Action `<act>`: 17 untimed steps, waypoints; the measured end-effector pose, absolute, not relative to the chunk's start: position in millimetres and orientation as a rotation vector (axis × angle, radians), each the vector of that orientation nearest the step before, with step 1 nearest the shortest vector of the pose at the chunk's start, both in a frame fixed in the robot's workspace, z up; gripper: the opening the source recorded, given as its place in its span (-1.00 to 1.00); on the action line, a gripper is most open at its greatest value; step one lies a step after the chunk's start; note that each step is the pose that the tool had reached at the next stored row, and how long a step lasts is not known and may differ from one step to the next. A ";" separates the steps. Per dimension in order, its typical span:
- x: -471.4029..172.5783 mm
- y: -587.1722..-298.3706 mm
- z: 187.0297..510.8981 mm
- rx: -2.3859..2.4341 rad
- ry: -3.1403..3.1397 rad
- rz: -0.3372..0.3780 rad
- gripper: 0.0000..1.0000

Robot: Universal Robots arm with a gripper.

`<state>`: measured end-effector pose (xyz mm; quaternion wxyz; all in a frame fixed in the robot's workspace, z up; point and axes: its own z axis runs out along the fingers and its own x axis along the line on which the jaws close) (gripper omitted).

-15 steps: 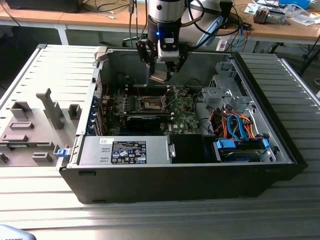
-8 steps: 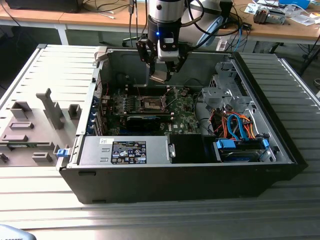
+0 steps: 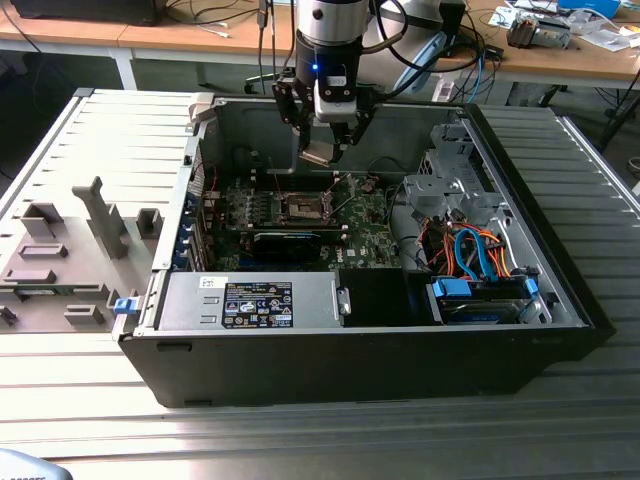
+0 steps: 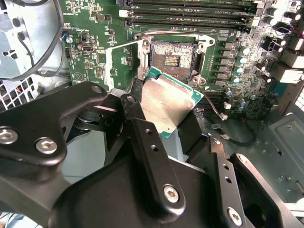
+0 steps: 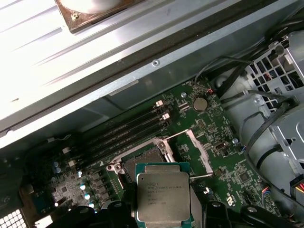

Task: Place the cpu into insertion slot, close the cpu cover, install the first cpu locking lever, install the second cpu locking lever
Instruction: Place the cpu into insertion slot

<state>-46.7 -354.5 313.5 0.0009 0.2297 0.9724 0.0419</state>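
In the exterior view, the claw (image 3: 325, 150) hung inside the open computer case (image 3: 350, 372), clamped on the cpu (image 3: 318, 156) above the insertion slot (image 3: 303, 207). In the second wrist view, the cpu (image 4: 168, 102) sat tilted near the bare insertion slot (image 4: 172, 59). In the first wrist view, the cpu cover (image 5: 198, 148) stood open.

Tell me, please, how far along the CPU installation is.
Nothing is finished yet: the slot is empty and the cover stands open. In hand: the claw grips the cpu in the air near the slot. Left: seating the cpu, closing the cover and the two locking steps.
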 end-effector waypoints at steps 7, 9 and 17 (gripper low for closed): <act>-46.7 -354.4 313.5 0.731 3.050 0.130 0.09; -46.7 -354.4 313.5 0.734 3.049 0.130 0.09; -46.7 -354.4 313.5 0.738 3.048 0.130 0.09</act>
